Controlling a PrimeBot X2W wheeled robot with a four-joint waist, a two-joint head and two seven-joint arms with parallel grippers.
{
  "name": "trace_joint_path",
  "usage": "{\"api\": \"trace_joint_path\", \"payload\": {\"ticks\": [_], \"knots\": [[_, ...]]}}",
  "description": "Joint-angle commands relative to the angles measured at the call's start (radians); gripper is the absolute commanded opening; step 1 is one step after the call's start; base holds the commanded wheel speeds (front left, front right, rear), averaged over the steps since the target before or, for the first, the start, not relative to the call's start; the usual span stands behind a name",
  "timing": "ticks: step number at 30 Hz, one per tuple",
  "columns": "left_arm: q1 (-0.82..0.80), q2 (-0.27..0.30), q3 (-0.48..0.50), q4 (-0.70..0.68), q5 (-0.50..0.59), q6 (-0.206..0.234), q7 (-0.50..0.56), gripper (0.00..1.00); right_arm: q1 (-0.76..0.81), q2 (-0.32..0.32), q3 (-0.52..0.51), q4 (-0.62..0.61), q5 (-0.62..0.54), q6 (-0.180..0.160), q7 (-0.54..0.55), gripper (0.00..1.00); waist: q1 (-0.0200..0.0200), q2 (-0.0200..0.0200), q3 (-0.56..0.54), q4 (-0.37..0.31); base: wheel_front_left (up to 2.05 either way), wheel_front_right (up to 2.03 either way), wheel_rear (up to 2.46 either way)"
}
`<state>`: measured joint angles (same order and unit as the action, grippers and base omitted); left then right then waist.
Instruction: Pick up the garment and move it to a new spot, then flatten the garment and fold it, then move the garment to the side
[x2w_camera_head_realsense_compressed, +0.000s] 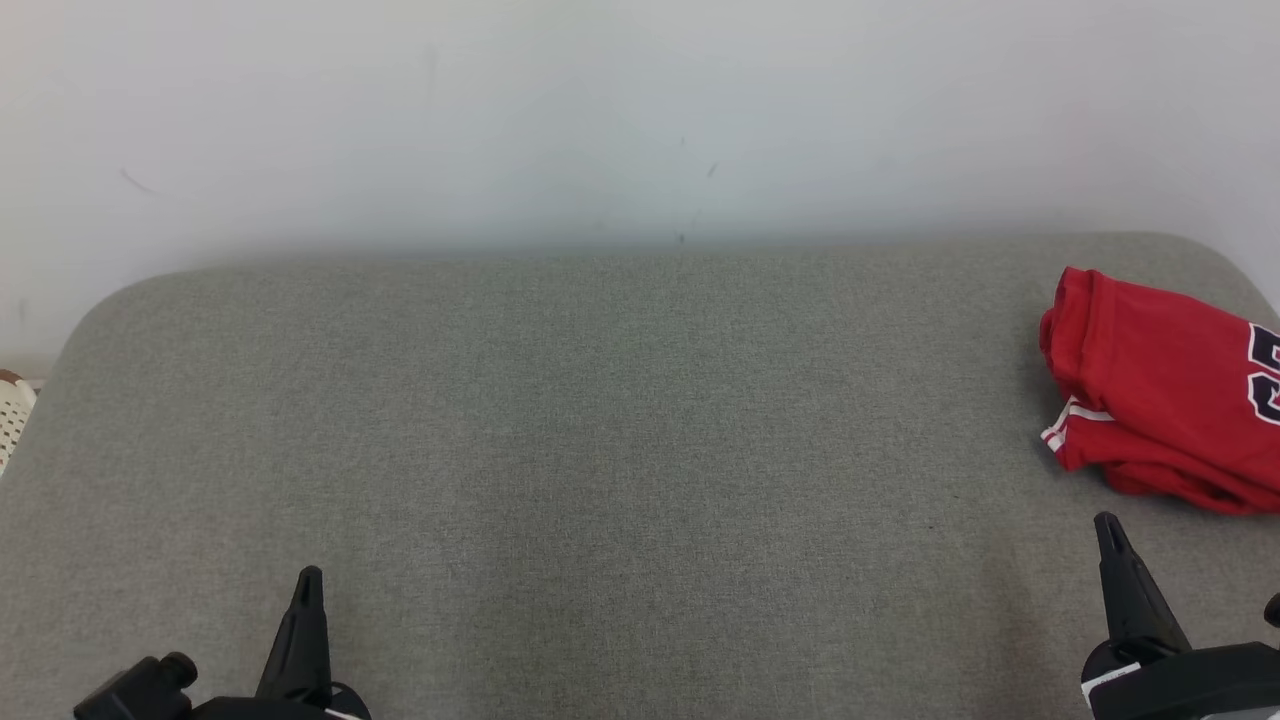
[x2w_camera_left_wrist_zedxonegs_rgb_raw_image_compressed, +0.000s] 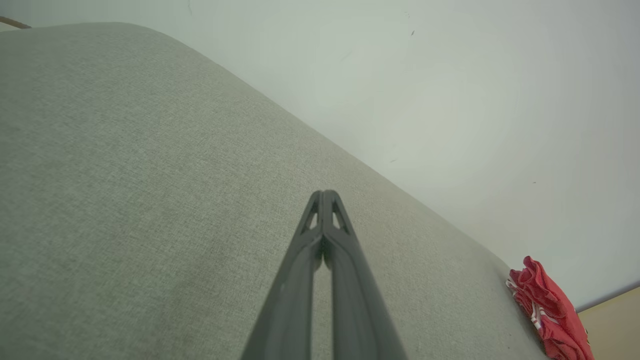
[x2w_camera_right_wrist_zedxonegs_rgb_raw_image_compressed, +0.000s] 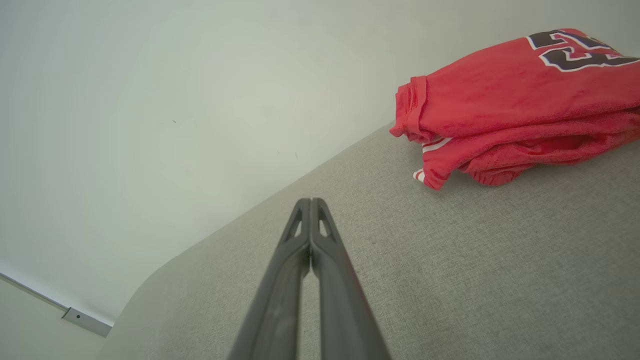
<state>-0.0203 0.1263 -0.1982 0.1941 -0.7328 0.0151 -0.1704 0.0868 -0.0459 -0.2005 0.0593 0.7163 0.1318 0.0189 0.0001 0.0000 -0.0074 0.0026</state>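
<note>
With left hand (x2w_camera_head_realsense_compressed: 308, 590) and right hand (x2w_camera_head_realsense_compressed: 1108, 535) both clamped closed and empty, leave the folded red garment (x2w_camera_head_realsense_compressed: 1160, 390) at frame right alone. Seems finished; avoid nudging it.

The right gripper (x2w_camera_right_wrist_zedxonegs_rgb_raw_image_compressed: 310, 201) is pointing across the grey fabric surface (x2w_camera_right_wrist_zedxonegs_rgb_raw_image_compressed: 500, 280), its two dark fingers pressing together at the tips. The red garment (x2w_camera_right_wrist_zedxonegs_rgb_raw_image_compressed: 505, 105) is lying folded on that surface, ahead to the right and apart from the fingers, with the pale wall (x2w_camera_right_wrist_zedxonegs_rgb_raw_image_compressed: 150, 100) showing behind

Garment (x2w_camera_head_realsense_compressed: 1160, 390): soft red cloth, matt, slightly fuzzy. Table cover (x2w_camera_head_realsense_compressed: 600, 450): grey woven fabric, coarse, matt. My fingers (x2w_camera_right_wrist_zedxonegs_rgb_raw_image_compressed: 277, 300): dark matt plastic. Wall (x2w_camera_head_realsense_compressed: 500, 120): smooth, pale.
</note>
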Motion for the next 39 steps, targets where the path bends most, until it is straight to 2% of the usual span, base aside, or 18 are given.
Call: {"api": "trace_joint_path", "payload": {"ticks": [1, 20, 39], "knots": [[-0.032, 0.002, 0.009, -0.007, -0.039, -0.011, 0.003, 0.0, -0.031, -0.009, -0.011, -0.006, 0.035, -0.001, 0.008, 0.0, -0.0001, 0.0, 0.0, 0.0, 0.0, 0.0, 0.0], [-0.065, -0.02, 0.028, 0.022, -0.284, -0.05, 0.034, 0.0, -0.076, -0.008, -0.051, 0.049, 0.271, -0.001, 0.08, 0.0, -0.0001, 0.0, 0.006, -0.001, 0.0, 0.0, 0.0], [-0.089, -0.037, 0.043, 0.045, -0.477, -0.08, 0.059, 0.0, -0.112, -0.008, -0.083, 0.092, 0.457, -0.001, 0.139, 0.0, -0.0001, 0.0, 0.012, -0.001, 0.0, 0.0, 0.0]]}}
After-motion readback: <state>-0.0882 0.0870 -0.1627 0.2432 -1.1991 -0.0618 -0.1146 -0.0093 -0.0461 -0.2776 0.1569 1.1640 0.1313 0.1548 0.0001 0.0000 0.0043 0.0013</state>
